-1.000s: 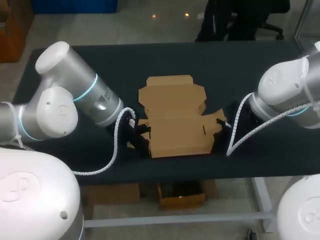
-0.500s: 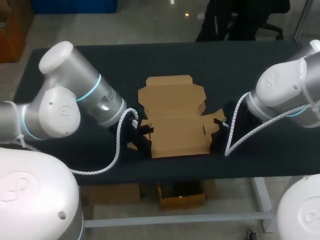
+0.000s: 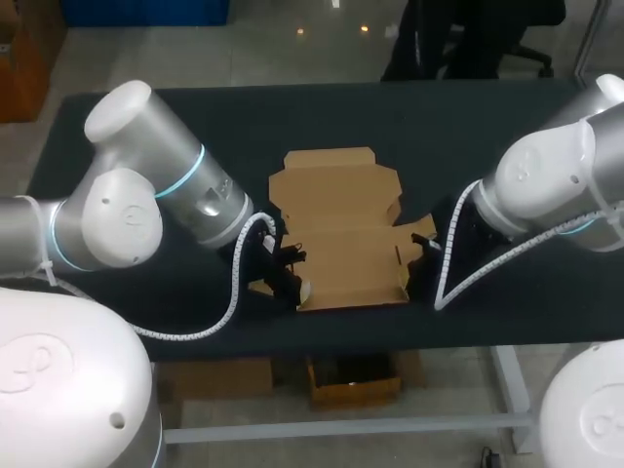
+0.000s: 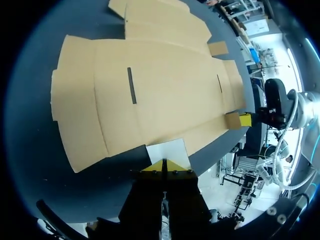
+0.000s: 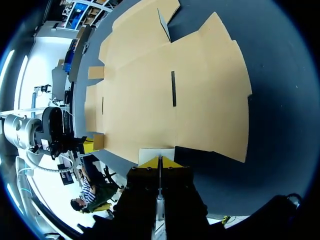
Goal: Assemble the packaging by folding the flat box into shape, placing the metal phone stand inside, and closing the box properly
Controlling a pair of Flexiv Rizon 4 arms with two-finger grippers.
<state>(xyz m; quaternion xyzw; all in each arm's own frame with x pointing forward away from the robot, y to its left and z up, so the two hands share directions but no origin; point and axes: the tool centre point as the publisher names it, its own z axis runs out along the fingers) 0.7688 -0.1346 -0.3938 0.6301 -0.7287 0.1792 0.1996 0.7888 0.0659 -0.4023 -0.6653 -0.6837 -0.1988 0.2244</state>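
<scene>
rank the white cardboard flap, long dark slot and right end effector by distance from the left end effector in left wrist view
1. White cardboard flap, held by the left end effector.
2. Long dark slot, on the near panel.
3. Yellow-tipped right end effector, beyond the far edge.

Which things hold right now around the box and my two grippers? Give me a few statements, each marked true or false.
1. The flat box lies unfolded on the table. True.
2. The phone stand sits on the cardboard. False: no stand shows in any view.
3. The left gripper and right gripper are at opposite near corners of the box. True.
4. The left gripper's fingers are spread wide. False: its yellow tips are together at a pale flap.
</scene>
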